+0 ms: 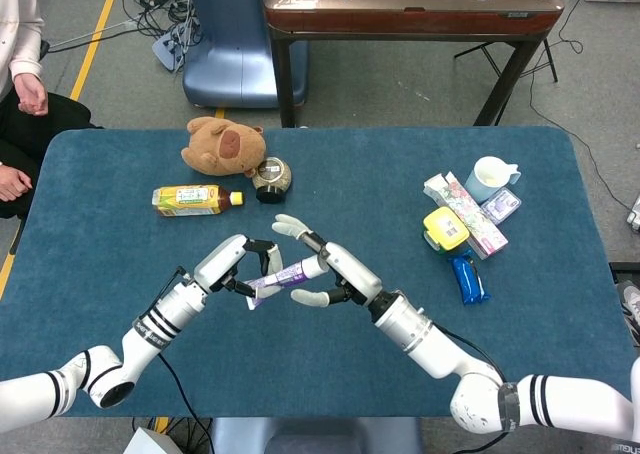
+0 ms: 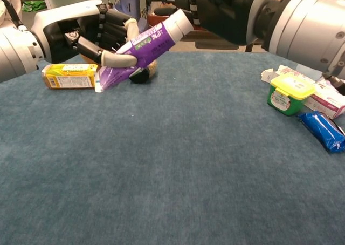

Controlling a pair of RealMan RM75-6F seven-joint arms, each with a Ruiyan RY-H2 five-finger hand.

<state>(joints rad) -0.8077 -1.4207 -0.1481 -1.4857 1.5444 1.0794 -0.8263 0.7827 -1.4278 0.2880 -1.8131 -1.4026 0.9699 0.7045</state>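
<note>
Passing: tube point(image 1: 286, 274) held above the table point(image 1: 120, 224), mid-handover
Left hand point(image 1: 232, 264): grasping the tube's flat end
Right hand point(image 1: 335, 270): fingers spread at the cap end, not yet closed
Left: right-hand grasp, left-hand release

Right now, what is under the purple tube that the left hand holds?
Under the purple tube only bare blue table cloth shows; the tube is held in the air by the left hand. Its white cap end lies at the right hand, so contact there is hidden.

A purple tube point(image 1: 285, 274) is held above the desk point(image 1: 120, 234) by the left hand point(image 1: 232, 264). Its white cap end is met by the right hand point(image 1: 325, 269), fingers spread. A bottle point(image 1: 195, 200) lies beyond.
</note>
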